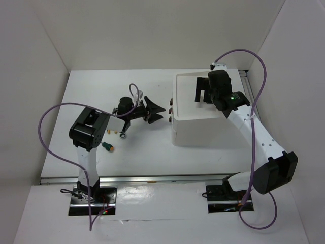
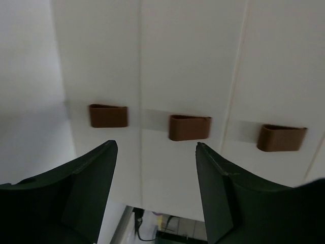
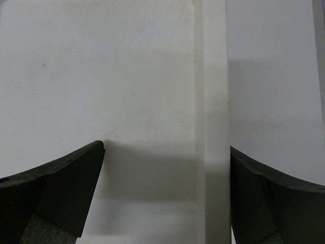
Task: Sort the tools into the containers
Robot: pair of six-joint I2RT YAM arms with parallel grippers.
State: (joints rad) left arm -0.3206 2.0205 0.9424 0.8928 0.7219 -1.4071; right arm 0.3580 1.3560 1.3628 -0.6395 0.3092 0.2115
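On the table (image 1: 142, 157), nearest the left arm's base, a green screwdriver (image 1: 107, 147) lies by the arm's forearm. Just beyond it are an orange piece (image 1: 108, 133) and a pale piece (image 1: 122, 135), both too small to name. All three sit well behind the left gripper (image 1: 161, 113), which points right at the drawer face of the box (image 1: 203, 127), close to it but apart. In the wrist view the left gripper (image 2: 156, 146) stands wide with nothing between its fingers (image 2: 91, 188). The middle knob (image 2: 189, 127) of three brown ones is framed just above the gap. Farther off, the right gripper (image 1: 201, 91) hangs over the box's top. From its wrist the right gripper (image 3: 167, 147) is spread wide and empty, the tray's rim (image 3: 213, 101) running between the fingers.
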